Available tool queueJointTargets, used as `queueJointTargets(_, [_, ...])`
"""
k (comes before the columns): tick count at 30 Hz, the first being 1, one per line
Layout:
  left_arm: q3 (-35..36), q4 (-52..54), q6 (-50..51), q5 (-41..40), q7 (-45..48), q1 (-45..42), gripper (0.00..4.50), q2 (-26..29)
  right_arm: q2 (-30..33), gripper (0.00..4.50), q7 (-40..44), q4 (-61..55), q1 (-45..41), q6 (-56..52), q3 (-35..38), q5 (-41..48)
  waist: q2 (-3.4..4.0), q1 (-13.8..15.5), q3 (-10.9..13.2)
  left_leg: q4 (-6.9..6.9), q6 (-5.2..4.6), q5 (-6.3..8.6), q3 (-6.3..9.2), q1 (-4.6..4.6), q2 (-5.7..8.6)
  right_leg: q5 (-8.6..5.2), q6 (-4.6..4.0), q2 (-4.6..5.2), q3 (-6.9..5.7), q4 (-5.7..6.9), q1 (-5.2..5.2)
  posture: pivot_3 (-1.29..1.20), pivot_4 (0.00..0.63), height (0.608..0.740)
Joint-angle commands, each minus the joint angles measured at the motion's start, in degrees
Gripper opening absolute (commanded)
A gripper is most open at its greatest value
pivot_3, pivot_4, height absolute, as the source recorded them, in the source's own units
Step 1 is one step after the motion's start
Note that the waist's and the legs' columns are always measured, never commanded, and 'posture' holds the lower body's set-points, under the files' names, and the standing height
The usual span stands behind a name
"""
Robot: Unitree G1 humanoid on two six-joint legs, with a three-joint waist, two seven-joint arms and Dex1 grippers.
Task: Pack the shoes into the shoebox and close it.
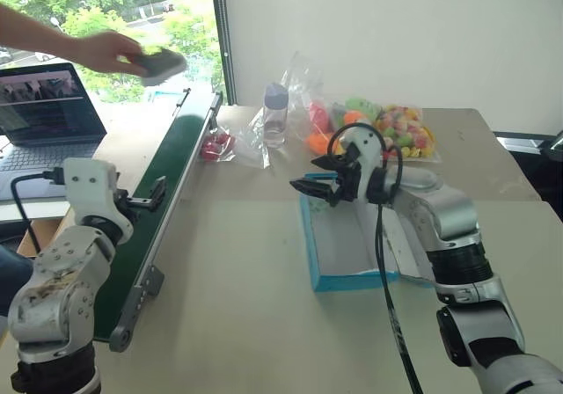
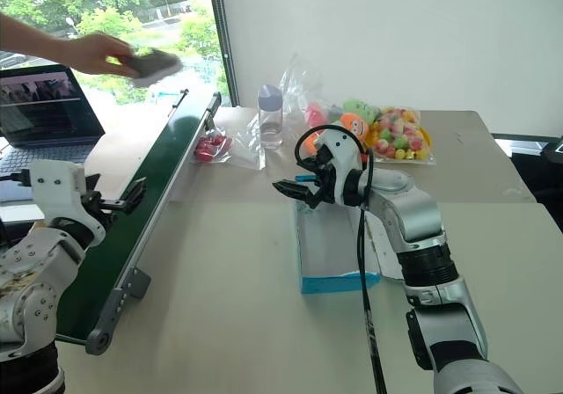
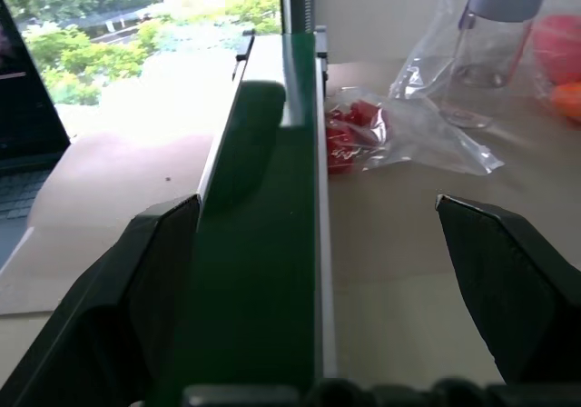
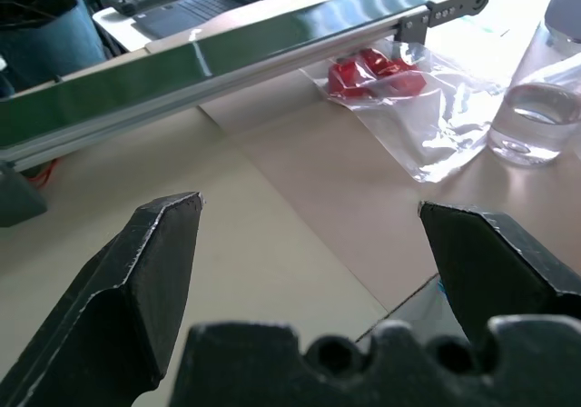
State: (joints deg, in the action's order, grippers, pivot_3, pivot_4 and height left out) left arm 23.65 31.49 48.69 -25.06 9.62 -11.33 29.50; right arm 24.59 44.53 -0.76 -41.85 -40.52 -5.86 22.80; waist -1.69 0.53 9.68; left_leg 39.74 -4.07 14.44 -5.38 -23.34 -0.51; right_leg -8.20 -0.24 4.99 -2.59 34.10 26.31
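A person's hand point(image 1: 104, 51) holds one dark grey shoe point(image 1: 160, 64) in the air above the far end of the green conveyor belt point(image 1: 171, 183). The turquoise shoebox point(image 1: 350, 280) lies open on the table, white inside, and I see nothing in it. Its lid is folded out under my right arm. Over the box's far end hangs my right gripper point(image 1: 315, 187), open and empty, pointing toward the belt. My left gripper point(image 1: 154, 192) is open too, level over the belt's near half, its fingers point(image 3: 508, 280) spread either side of the belt's edge.
Clear bags of colourful plush toys point(image 1: 396, 130) lie behind the box. A water bottle point(image 1: 275, 113) and a bag of red pieces point(image 1: 214, 145) sit near the belt's far end. An open laptop point(image 1: 44, 104) stands at far left.
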Motion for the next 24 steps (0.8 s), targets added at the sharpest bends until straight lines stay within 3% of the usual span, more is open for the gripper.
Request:
queueJointTargets(1, [0.1,-1.7,-2.7,1.8,-1.8,-3.1,4.45,-0.4,0.3,4.50,-0.7,-5.1,1.2,-0.4,3.1,2.1,0.00,0.0,0.0,0.00,-0.01,0.00,0.00,0.01,0.00,0.00,0.00,0.00,0.00,0.00,-0.01,0.00,0.150,0.740])
queueJointTargets(12, [-5.8,-7.1,-4.7,4.3,-2.5,-8.6,4.45,-3.4,-0.8,4.50,-6.6,-11.5,5.3,-3.9,7.3,5.3,0.00,-0.1,0.0,0.00,-0.02,0.00,-0.02,0.01,0.00,0.01,0.02,0.00,0.00,0.00,-0.03,0.00,0.150,0.740])
queueJointTargets(24, [1.9,-14.3,-7.2,5.7,0.0,-3.9,4.45,0.4,-1.6,4.50,-5.2,-11.1,4.4,-2.6,2.9,4.6,0.00,-0.6,0.0,0.00,0.00,-0.01,-0.04,0.03,-0.14,0.00,0.01,-0.15,0.04,-0.01,-0.01,0.00,0.150,0.740])
